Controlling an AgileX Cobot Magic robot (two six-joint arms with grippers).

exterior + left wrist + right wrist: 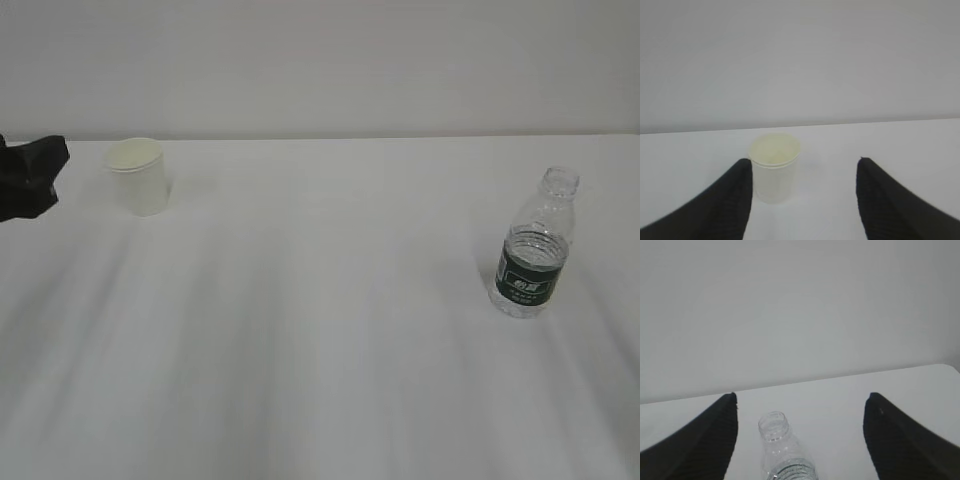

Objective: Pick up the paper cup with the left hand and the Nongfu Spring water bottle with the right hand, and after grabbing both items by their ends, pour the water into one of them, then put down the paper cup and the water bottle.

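White table (320,350), paper cup (774,167) before left end effector (802,200)

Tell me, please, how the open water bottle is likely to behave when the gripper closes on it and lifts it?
The Nongfu Spring water bottle has thin, clear, ribbed walls, so it will probably flex under a firm squeeze. It has no cap and holds water up to around its label, so squeezing or tilting may spill some. Standing tall on a narrow base, it may tip if nudged sideways.

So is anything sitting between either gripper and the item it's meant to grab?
Nothing visible. The paper cup stands on bare table just ahead of the open left gripper, nearer one finger. The water bottle stands uncapped ahead of the open right gripper.
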